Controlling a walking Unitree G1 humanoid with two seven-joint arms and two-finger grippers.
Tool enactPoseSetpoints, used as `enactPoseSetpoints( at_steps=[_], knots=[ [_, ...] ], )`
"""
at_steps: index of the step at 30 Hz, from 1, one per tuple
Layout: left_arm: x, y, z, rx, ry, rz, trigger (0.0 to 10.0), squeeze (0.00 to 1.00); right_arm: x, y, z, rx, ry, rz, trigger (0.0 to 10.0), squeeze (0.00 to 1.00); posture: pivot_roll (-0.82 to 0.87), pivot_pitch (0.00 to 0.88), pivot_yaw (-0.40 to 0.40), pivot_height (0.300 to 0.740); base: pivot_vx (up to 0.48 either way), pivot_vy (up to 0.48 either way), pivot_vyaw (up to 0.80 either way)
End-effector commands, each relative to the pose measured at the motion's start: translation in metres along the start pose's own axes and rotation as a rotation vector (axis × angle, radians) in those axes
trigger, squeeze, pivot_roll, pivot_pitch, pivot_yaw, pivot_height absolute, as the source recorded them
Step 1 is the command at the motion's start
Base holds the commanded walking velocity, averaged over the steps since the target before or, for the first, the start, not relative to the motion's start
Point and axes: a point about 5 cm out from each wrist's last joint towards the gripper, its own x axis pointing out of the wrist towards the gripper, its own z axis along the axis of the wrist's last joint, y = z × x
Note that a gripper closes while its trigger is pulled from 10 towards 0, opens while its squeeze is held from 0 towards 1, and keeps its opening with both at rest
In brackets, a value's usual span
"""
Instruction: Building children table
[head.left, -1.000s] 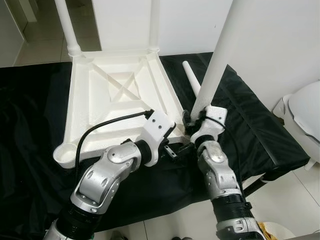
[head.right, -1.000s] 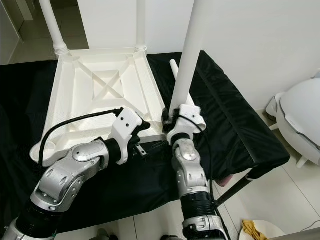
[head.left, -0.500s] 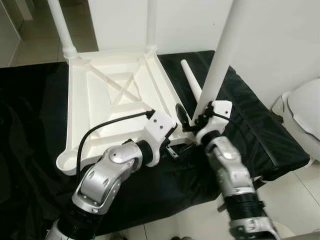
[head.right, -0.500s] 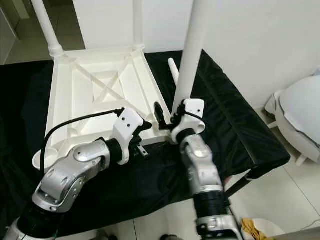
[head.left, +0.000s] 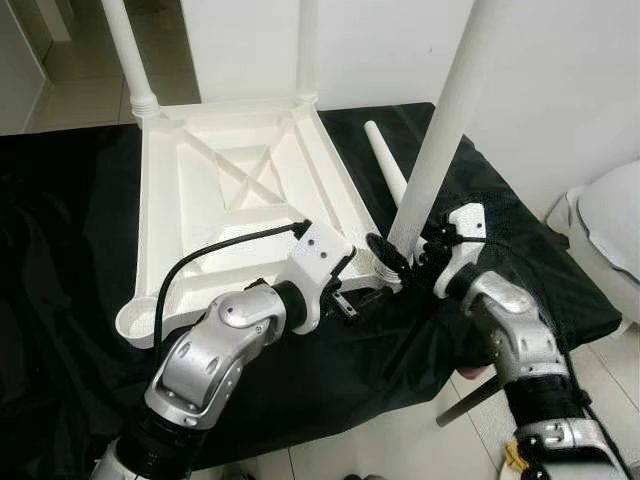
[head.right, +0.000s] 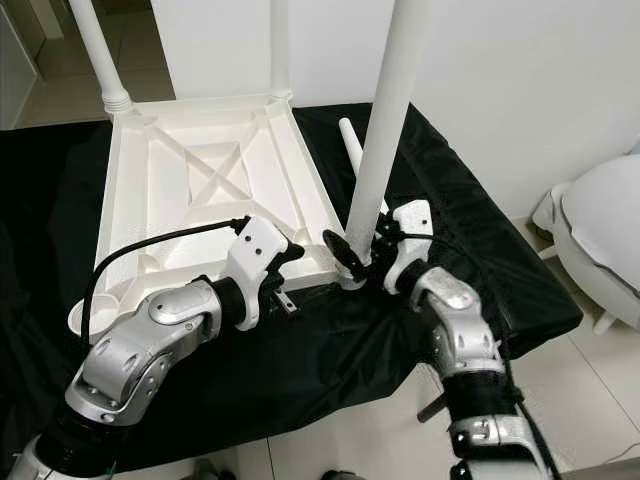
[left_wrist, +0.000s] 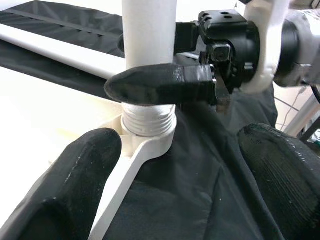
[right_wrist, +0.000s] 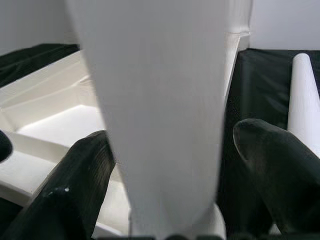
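Note:
The white tabletop (head.left: 160, 220) lies upside down on black cloth. Two legs (head.left: 130, 50) (head.left: 307, 50) stand in its far corners. A third leg (head.left: 440, 140) stands in the near right corner, its threaded base (left_wrist: 148, 120) in the socket. My right gripper (head.left: 405, 255) reaches in from the right and is open, straddling that base: one finger (left_wrist: 160, 85) lies across the leg, and a small gap shows at the other (right_wrist: 275, 170). My left gripper (left_wrist: 180, 165) is open just in front of the same corner, touching nothing. A fourth leg (head.left: 385, 165) lies loose on the cloth.
The near left corner socket (head.left: 135, 322) holds no leg. The cloth-covered platform (head.left: 540, 280) ends close on the right, with tiled floor below and a support bar (head.left: 465, 400) under its edge. A white rounded fixture (head.left: 610, 230) stands at the far right.
My right arm has swung around the standing leg from its front to its right side, and its fingers have parted. The left arm stays put.

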Motion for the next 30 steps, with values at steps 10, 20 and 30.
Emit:
enactPoseSetpoints(
  at_steps=[10,20,30],
  knots=[
    [-0.002,0.002,-0.001,-0.001,0.004,0.008,10.0,0.00,-0.003,-0.009,-0.006,0.024,0.010,0.050,0.0,0.00,-0.02,0.071,-0.008,0.740,0.000,0.000,0.00],
    [-0.001,0.002,0.001,-0.002,0.001,0.011,10.0,0.00,0.000,-0.006,-0.008,0.029,0.015,0.063,4.3,0.00,-0.02,0.083,-0.011,0.740,0.000,0.000,0.00],
    [-0.001,0.001,0.001,-0.006,-0.002,0.015,10.0,0.00,0.013,0.003,-0.009,0.051,0.023,-0.169,10.0,0.00,-0.02,0.093,-0.015,0.740,0.000,0.000,0.00]
  ],
)
